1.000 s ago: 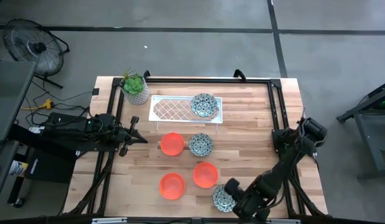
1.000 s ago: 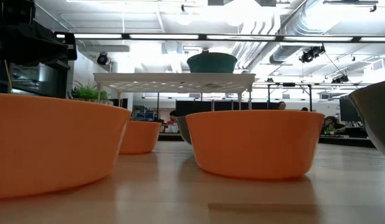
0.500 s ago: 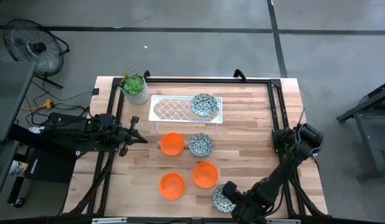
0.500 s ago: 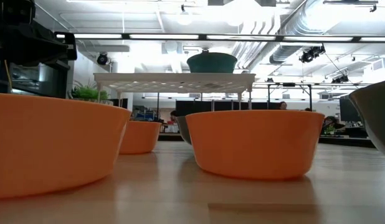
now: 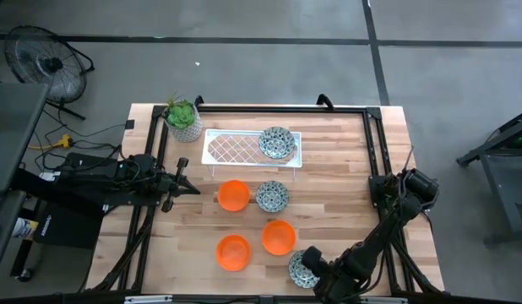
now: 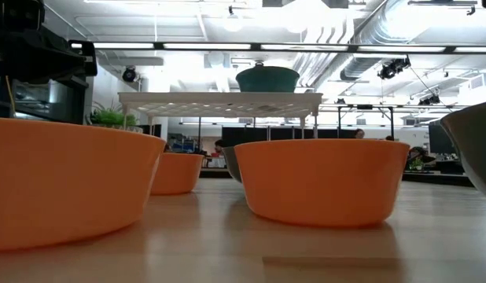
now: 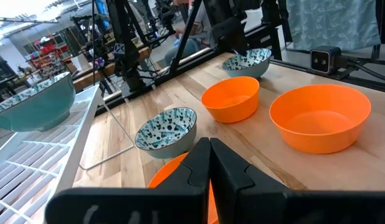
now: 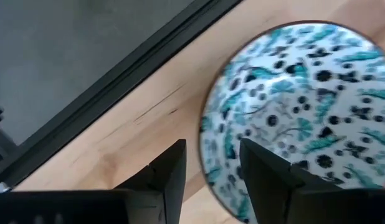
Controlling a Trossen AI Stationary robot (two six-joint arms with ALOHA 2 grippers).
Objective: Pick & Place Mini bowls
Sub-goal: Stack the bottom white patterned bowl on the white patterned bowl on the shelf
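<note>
Fingers of the left gripper [image 5: 192, 189] were pressed together, holding nothing, at the table's [image 5: 345, 181] left side. Orange bowls [image 5: 234, 195] sat mid-table near a patterned bowl [image 5: 272, 197]; another patterned bowl [image 5: 277, 142] sat on the white wire rack [image 5: 236, 149]. The right gripper [image 8: 212, 168] stood parted over the rim of the front patterned bowl [image 8: 304, 112]; one finger was inside, one outside.

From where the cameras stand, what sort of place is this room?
Probably a robotics lab or workshop, not a kitchen: a wooden table on bare concrete with robot arms mounted at it, exposed ceiling ducts and strip lights overhead, and a floor fan beside cabling.
</note>
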